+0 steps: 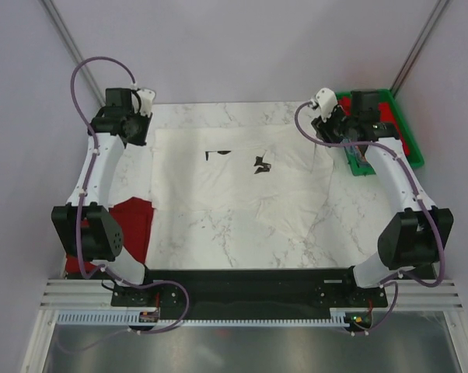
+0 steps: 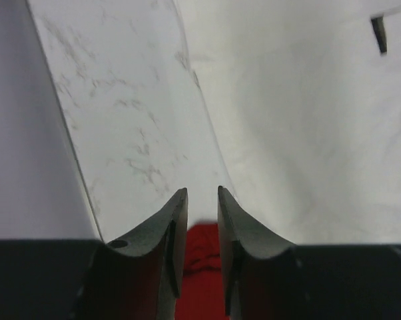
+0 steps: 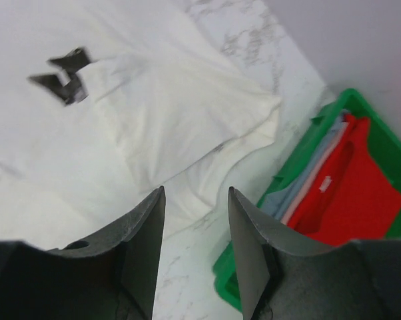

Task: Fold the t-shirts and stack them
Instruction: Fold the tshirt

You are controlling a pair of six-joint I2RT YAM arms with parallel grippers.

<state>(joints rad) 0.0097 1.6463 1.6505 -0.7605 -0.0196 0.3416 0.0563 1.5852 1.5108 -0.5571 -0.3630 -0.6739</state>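
Nearest me on the left, a plain red cloth t-shirt [image 1: 134,225] lies bunched at the edge of the white marble tabletop [image 1: 242,245], part of it hidden under the left arm [image 1: 94,225]. Beyond it, mid-tabletop, a white cloth t-shirt [image 1: 242,183] with a small dark chest print is spread out and wrinkled, one sleeve reaching right. In the far right corner sits a green plastic tray [image 3: 387,141] holding a folded red garment [image 3: 350,193] over paler grey-blue cloth [image 3: 287,197]; from above, the right arm [image 1: 397,167] crosses the tray and hides much of it

My left end effector [image 2: 202,193] hangs over bare marble just beside the white shirt's left edge, its fingers a narrow slit apart with nothing gripped; red cloth shows through the gap. My right end effector [image 3: 195,190] hangs over the white shirt's right sleeve, near the tray, jaws wider apart, released and empty
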